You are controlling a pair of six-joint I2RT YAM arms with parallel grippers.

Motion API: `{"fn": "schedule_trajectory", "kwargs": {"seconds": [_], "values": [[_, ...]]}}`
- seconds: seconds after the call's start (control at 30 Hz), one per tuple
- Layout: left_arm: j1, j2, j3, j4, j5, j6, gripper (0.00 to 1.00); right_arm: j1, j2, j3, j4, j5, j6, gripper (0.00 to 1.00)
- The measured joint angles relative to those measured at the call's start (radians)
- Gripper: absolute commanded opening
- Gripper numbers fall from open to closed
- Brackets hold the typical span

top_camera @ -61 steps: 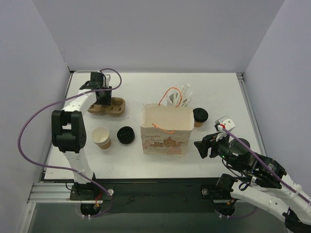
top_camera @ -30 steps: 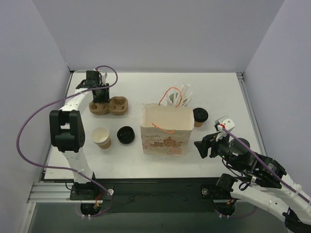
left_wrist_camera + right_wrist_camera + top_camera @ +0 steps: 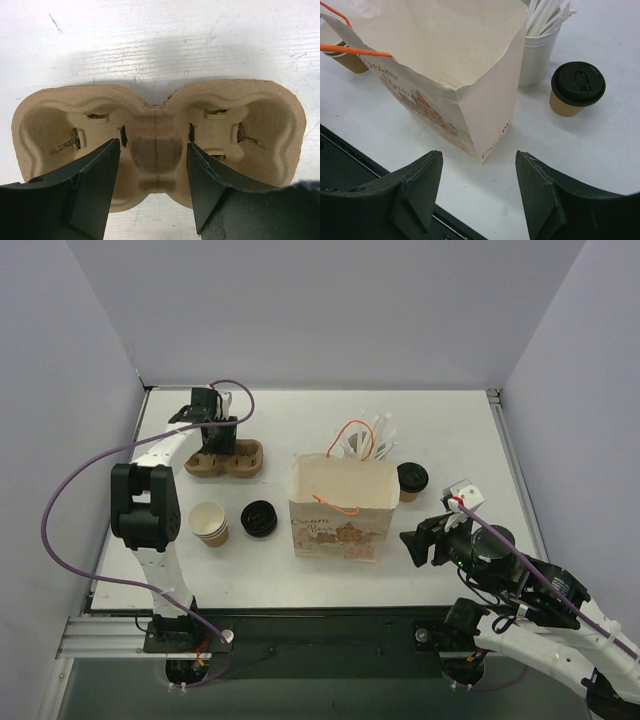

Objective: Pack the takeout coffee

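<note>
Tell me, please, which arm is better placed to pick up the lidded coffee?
Right. The right tool, open, faces the lidded coffee beside the bag; the left tool hangs over the cup carrier, on the bag's far side.

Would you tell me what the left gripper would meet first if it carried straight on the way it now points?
Probably the cardboard cup carrier: the left gripper points down at its middle, open fingers either side of the centre ridge. Its height above is unclear.

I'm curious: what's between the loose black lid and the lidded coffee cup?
The open paper bag stands between lid and takeout coffee, in the top view.
</note>
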Motion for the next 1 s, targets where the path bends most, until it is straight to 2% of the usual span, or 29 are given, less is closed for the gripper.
{"fn": "schedule_trajectory", "kwargs": {"seconds": [0.13, 0.27, 0.3, 0.37, 0.43, 0.53, 0.83, 1.0], "values": [[0.0, 0.001, 0.0, 0.0, -0.006, 0.001, 0.58, 0.0, 0.0, 0.0, 0.0, 0.0, 0.0, 0.61], [-0.001, 0.011, 0.0, 0.0, -0.01, 0.001, 0.42, 0.0, 0.0, 0.0, 0.0, 0.0, 0.0, 0.61], [-0.002, 0.012, 0.001, 0.002, -0.012, 0.001, 0.34, 0.0, -0.001, 0.0, 0.0, 0.0, 0.0, 0.61], [-0.005, 0.012, 0.003, 0.001, -0.018, 0.005, 0.31, 0.0, -0.003, 0.0, 0.0, 0.0, 0.0, 0.61], [-0.006, 0.012, 0.007, -0.006, -0.025, 0.005, 0.34, 0.0, -0.006, 0.0, 0.0, 0.001, 0.0, 0.61], [-0.008, 0.011, 0.021, -0.029, -0.033, -0.004, 0.44, 0.0, -0.009, 0.0, -0.001, 0.002, 0.0, 0.61], [0.011, 0.01, 0.073, -0.074, -0.026, -0.069, 0.44, 0.0, -0.009, 0.0, -0.001, 0.006, 0.0, 0.61], [0.063, 0.007, 0.045, -0.056, 0.117, -0.139, 0.46, 0.0, -0.008, 0.0, -0.001, 0.006, 0.0, 0.61]]}}
